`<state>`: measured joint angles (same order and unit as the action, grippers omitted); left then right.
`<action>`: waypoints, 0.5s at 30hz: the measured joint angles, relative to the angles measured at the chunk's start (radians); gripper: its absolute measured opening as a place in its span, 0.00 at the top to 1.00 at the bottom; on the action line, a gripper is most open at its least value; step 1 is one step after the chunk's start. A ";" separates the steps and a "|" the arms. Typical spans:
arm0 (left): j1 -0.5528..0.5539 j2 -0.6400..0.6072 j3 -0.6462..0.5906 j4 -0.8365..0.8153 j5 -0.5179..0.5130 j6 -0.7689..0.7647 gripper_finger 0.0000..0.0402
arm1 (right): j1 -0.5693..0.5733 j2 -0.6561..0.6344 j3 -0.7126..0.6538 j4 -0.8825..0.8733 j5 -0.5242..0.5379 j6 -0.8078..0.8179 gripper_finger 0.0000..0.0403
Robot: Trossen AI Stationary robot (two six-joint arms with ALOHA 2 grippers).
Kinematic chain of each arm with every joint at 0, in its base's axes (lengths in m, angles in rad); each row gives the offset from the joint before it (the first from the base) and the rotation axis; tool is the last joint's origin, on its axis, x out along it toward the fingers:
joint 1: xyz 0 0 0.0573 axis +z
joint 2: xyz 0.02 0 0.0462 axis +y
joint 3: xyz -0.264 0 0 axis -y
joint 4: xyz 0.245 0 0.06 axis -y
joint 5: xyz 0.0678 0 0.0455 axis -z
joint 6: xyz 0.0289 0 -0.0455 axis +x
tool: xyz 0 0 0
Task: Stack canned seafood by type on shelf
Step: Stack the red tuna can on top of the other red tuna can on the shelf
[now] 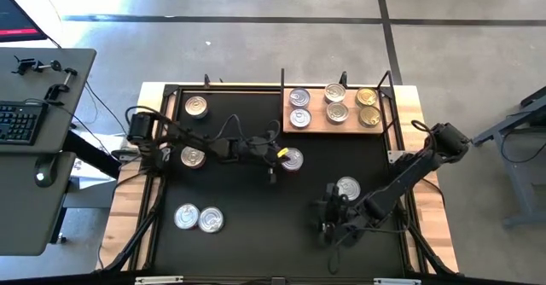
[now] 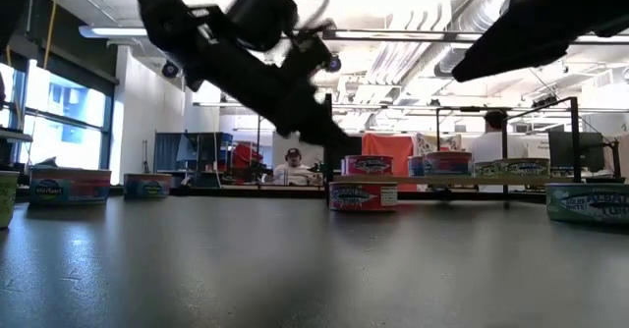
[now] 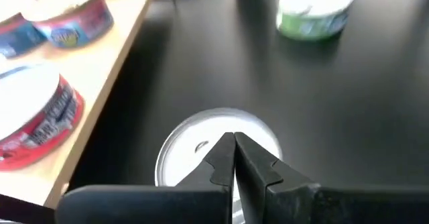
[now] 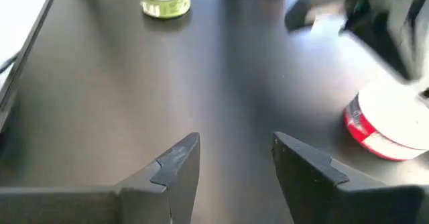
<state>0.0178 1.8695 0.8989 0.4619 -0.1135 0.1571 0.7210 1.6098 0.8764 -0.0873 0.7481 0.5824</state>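
The wooden shelf (image 1: 334, 128) at the table's far right carries several tins in three pairs, the right pair gold-topped (image 1: 368, 107). Six silver-topped tins stand on the black table: one far left (image 1: 196, 107), one left (image 1: 194, 157), two near left (image 1: 198, 218), one mid-table (image 1: 293, 159), one right (image 1: 347, 188). My left gripper (image 1: 281, 156) is shut, with its tips over the near part of the mid-table tin's lid (image 3: 201, 140). My right gripper (image 4: 234, 143) stands open above bare table, near side of the right tin, nothing between its fingers. My left gripper's shut fingertips (image 3: 231, 150) slant down from the table's left over the lid (image 3: 194, 133) of the red-labelled mid-table tin, which stands flat on the table. I cannot tell whether they touch the lid.
A black frame with upright posts (image 1: 282, 78) rims the table. Cables (image 1: 226, 131) run along my left arm. A grey desk with a keyboard (image 1: 19, 123) stands left of the table. In the low view people sit in the room behind.
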 joint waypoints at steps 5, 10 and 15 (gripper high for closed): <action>-0.004 0.090 0.074 -0.121 -0.084 0.033 1.00 | -0.001 -0.001 0.000 -0.014 0.004 0.003 0.56; -0.065 0.062 0.188 -0.403 0.021 -0.049 1.00 | -0.001 -0.001 0.000 -0.029 -0.029 -0.012 0.56; -0.185 -0.027 0.279 -0.535 0.007 -0.041 1.00 | -0.004 -0.001 0.000 -0.037 -0.034 -0.014 0.56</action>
<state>-0.1668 1.8424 1.1782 -0.0726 -0.1064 0.1161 0.7173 1.6089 0.8764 -0.1245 0.7144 0.5686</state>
